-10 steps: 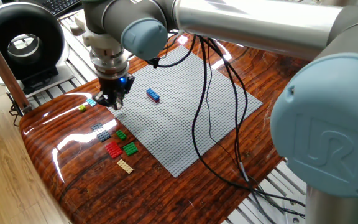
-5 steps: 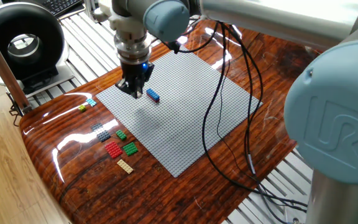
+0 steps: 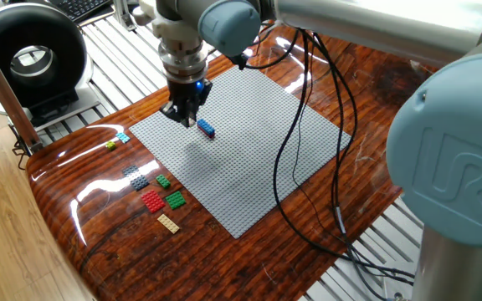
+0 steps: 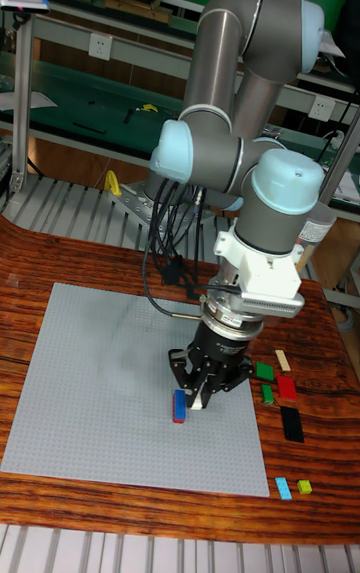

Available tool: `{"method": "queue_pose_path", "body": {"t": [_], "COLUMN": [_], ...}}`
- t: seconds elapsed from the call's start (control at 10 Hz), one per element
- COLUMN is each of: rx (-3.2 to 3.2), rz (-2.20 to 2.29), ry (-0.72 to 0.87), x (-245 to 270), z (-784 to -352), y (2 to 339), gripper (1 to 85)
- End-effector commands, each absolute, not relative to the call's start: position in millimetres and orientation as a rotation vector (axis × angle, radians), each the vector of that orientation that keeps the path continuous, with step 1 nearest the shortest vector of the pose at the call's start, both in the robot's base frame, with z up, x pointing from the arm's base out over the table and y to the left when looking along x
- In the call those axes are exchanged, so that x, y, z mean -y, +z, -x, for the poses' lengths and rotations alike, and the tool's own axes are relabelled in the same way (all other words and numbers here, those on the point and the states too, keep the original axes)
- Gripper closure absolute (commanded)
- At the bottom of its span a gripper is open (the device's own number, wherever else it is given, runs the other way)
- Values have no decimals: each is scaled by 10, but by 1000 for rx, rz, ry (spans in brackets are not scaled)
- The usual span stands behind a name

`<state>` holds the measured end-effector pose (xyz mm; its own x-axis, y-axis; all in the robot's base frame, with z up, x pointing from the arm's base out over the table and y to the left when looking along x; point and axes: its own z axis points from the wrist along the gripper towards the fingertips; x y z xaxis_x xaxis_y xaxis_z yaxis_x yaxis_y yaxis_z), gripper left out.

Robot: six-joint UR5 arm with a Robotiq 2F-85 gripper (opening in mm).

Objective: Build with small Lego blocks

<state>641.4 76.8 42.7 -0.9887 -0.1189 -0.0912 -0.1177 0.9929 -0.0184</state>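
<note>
A large grey baseplate lies on the wooden table. On it stands a blue brick stacked on a red one. My gripper hangs just above the plate, right beside that brick, fingers close together. In the tall fixed view a small white piece shows between the fingertips. Loose small Lego blocks lie off the plate: cyan, yellow-green, grey, two green, red and tan.
Black cables hang from the arm and trail over the plate's right half. A black round device stands at the far left beyond the table edge. Metal slats border the table at the back.
My gripper has travelled from the plate's left corner near the cyan block to a spot over the plate beside the blue brick. The loose blocks have not moved.
</note>
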Motion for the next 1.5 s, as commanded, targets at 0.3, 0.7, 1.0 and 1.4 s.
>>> {"method": "queue_pose_path", "body": {"t": [0.3, 0.7, 1.0, 1.4], "rx": [-3021, -3022, -3025, -3066], "rz": [98, 18, -60, -72], "ry": [-14, 17, 37, 47], "x": [-650, -557, -585, -599], "z": [-6477, -6411, -6404, -6292], "y": [423, 409, 409, 390], "gripper": [843, 843, 843, 843]}}
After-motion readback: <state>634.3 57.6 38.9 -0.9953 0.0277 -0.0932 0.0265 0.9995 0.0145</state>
